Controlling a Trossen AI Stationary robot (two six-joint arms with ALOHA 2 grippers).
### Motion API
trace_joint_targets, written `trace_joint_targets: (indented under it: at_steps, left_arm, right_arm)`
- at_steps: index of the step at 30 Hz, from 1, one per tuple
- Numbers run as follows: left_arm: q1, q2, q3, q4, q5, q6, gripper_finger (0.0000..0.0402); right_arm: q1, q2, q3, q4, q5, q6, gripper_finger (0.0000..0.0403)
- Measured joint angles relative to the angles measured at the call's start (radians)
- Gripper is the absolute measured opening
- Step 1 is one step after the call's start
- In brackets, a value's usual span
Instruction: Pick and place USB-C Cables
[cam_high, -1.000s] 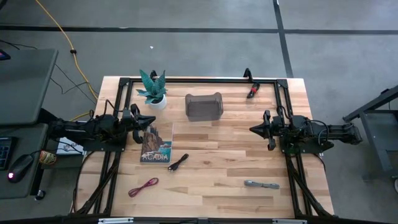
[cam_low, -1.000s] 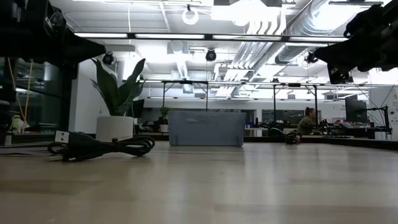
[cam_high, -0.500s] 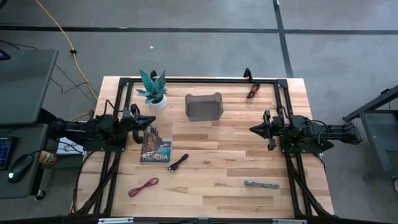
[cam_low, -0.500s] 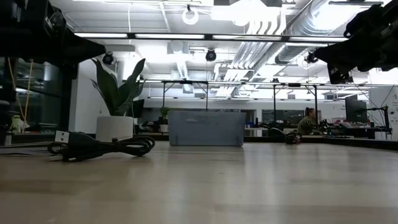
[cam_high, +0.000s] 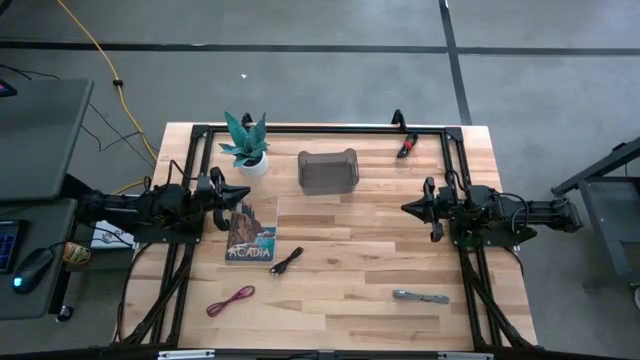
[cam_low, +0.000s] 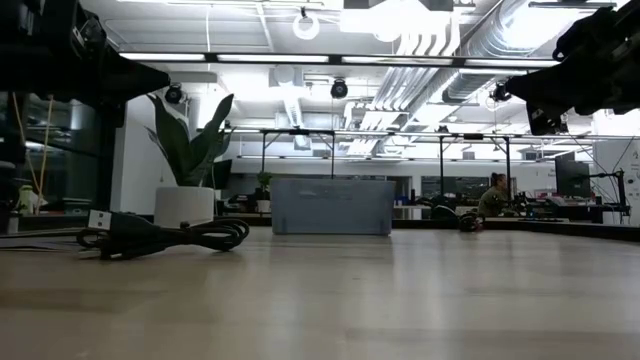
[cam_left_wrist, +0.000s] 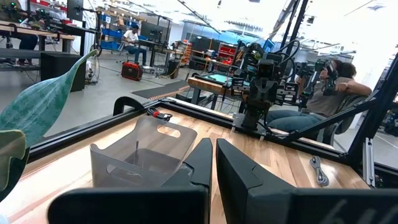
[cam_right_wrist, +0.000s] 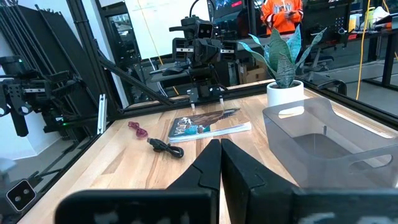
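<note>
Your four cables lie loose on the pale wood-plank bench (cam_high: 350, 275): the black cable (cam_high: 287, 262), a thin coiled bundle, just beside the book (cam_high: 251, 232); the dark red cable (cam_high: 231, 299) near the front; the silver-grey cable (cam_high: 420, 296), a flat strip, front right; the red-and-black cable (cam_high: 406, 146) by the back rail. The translucent grey bin (cam_high: 328, 171) is rounded. Your left claw (cam_high: 243, 195) and right claw (cam_high: 407, 208) both hover pinched narrow, holding nothing.

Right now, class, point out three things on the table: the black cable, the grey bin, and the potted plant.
black cable (cam_high: 287, 262), high view, middle of its bundle.
grey bin (cam_high: 305, 172), high view, its left wall.
potted plant (cam_high: 253, 164), high view, its white pot.
</note>
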Motion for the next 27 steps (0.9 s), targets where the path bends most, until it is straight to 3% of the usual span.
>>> trace_joint_targets:
  at_steps: [15, 21, 27]
  left_arm:
    - [0.0, 0.0, 0.0, 0.0, 0.0, 0.0, 0.0003]
    - [0.0, 0.0, 0.0, 0.0, 0.0, 0.0, 0.0003]
    - [0.0, 0.0, 0.0, 0.0, 0.0, 0.0, 0.0003]
  right_arm:
    - [0.0, 0.0, -0.001, 0.108, 0.02, -0.027, 0.0]
    - [-0.003, 0.022, 0.003, 0.374, 0.236, -0.011, 0.0003]
    - [-0.003, 0.192, 0.12, 0.336, 0.55, -0.039, 0.0057]
